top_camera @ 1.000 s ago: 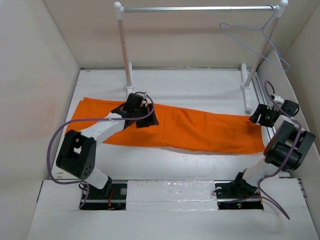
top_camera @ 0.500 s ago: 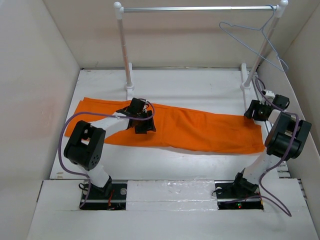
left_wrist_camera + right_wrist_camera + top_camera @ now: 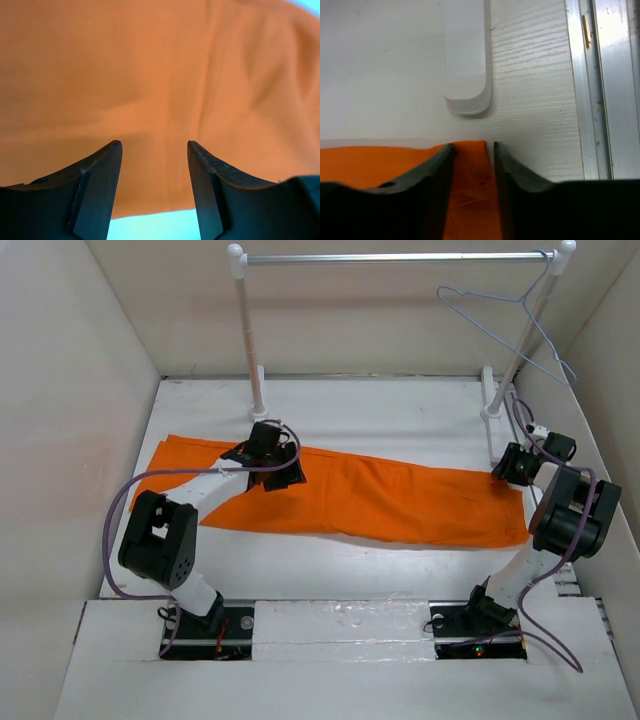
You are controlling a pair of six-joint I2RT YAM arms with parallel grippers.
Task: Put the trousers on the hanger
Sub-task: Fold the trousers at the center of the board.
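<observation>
Bright orange trousers [image 3: 400, 502] lie flat across the white counter [image 3: 400, 415], their long axis running side to side between the two arms. The left pincer [image 3: 154, 187] hangs open and wide just above the cloth. Orange fabric fills everything ahead of it and under its jaws, and only a sliver of bare counter shows behind them. It sits over the left part of the garment.

The right pincer [image 3: 474, 185] is set narrow, with a slim gap between its jaws and nothing visibly pinched. It straddles the far corner of the trousers' right end. The cloth runs back beneath it and off to its left, and the white foot [image 3: 465, 60] of the rail stands just ahead. A metal track [image 3: 605, 85] runs along to its right.

The pale wire hanger [image 3: 510, 325] hangs from the rail [image 3: 400, 257], up and beyond the right pincer and well apart from the left one. The right arm is clearly the nearer to the hanger. The coming lift would likely turn on that: the garment's length stretches away from the hanger, so the right-end corner is the natural lead, with the left pincer placed to carry the cloth behind it.
</observation>
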